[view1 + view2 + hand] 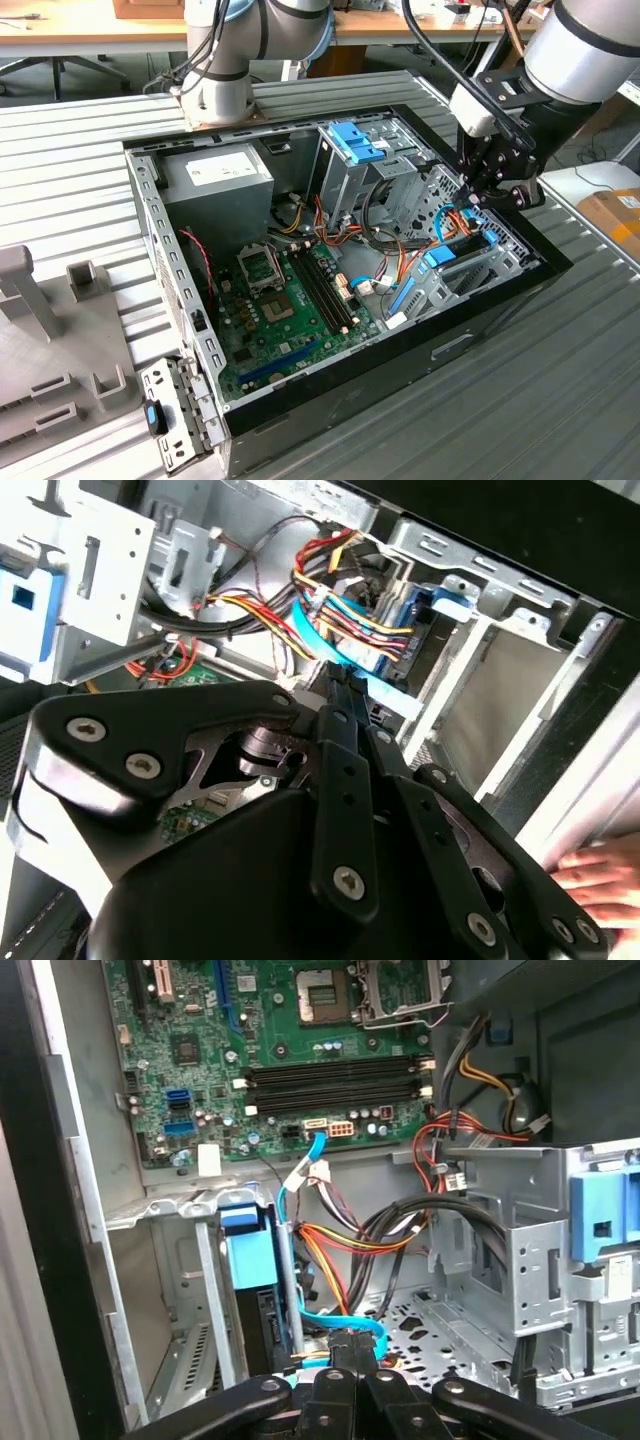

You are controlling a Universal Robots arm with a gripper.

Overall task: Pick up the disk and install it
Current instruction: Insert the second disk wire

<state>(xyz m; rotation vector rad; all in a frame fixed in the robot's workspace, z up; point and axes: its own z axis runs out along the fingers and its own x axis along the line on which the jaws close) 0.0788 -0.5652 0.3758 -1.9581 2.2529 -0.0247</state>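
Blue-railed disk (250, 1260) half hidden in bay, pincer (350, 1345) just beside.

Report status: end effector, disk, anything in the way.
End effector low inside the case, over the drive bay. Disk standing in the bay, blue tab up. Coloured cables crowd alongside.

A robotics lab: an open computer case (330, 400) on a ribbed metal workbench (80, 140).

Flat black rectangular hard drive in bright blue plastic carrier rails (250, 1260) standing on edge in the grey metal bay at the case's corner, blue end tab (441, 257) facing the green motherboard, sitting between the bay's walls.
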